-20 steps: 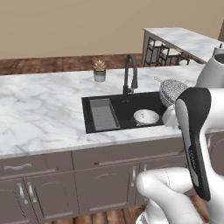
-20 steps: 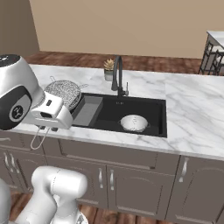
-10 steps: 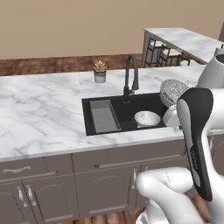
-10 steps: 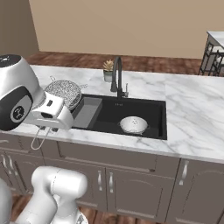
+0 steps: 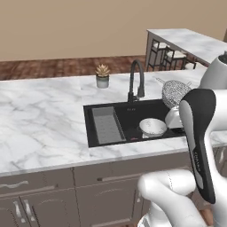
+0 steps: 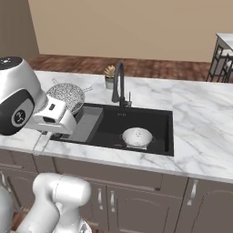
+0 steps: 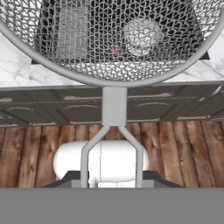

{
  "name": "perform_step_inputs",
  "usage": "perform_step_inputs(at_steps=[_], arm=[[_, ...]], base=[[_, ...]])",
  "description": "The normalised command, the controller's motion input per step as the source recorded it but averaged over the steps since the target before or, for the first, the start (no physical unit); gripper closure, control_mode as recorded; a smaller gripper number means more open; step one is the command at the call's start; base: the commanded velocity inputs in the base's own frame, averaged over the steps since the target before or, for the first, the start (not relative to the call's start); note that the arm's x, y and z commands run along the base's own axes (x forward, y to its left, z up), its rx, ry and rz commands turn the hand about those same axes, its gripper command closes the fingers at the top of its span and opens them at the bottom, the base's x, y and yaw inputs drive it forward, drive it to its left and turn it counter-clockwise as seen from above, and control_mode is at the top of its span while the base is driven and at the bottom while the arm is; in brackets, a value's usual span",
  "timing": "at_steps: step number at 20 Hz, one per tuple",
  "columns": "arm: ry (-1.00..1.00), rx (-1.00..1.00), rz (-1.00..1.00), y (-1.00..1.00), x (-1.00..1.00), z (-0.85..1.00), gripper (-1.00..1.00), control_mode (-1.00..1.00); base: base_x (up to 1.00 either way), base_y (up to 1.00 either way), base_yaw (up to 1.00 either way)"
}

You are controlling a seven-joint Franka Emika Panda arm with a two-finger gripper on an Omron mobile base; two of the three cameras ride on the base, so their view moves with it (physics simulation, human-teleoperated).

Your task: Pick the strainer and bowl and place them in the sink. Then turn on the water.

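The strainer [image 5: 177, 92] hangs in the air above the right end of the sink [image 5: 133, 116], its silver mesh dome lifted clear of the marble surface [image 5: 44, 115] and its thin wire handle running back toward the arm. From the right base view the same strainer [image 6: 67, 96] sits over the sink's [image 6: 150, 119] left end, just above the grey ribbed tray insert [image 6: 87, 124], beside the white hand block of the arm. In the hand view the strainer [image 7: 113, 39] spreads across the top, rim and mesh close to the camera, and its forked wire handle drops straight down to the bottom edge where the tool [image 7: 111, 181] is; the tool is closed on that handle, fingers drawn in against the wire.

Inside the sink, toward the end away from the tray insert [image 5: 106, 124], lies a white perforated dome [image 5: 152, 126], resting on the black floor of the basin; it shows in the right base view as well [image 6: 136, 136] and faintly through the mesh in the hand view. The dark slim faucet [image 5: 135, 80] stands at the sink's back edge, behind the middle of the basin. A small potted plant [image 5: 102, 75] stands on the surface behind the sink, just to the tray side of the faucet. Grey cabinet fronts [image 6: 132, 195] run below the sink.
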Motion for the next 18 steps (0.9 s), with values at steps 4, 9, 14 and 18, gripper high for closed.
perform_step_inputs(at_steps=[4,9,14,18], arm=[[0.0,0.0,0.0,0.0,0.0,0.0,1.0,1.0],[0.0,0.0,0.0,0.0,0.0,0.0,1.0,1.0],[0.0,0.0,0.0,0.0,0.0,0.0,1.0,1.0],[0.0,0.02,0.0,-0.18,0.35,-0.11,1.0,-1.0]], base=[[0.3,-0.27,0.0],[0.25,-0.23,0.0],[0.26,-0.19,0.0],[0.09,-0.05,0.0]])
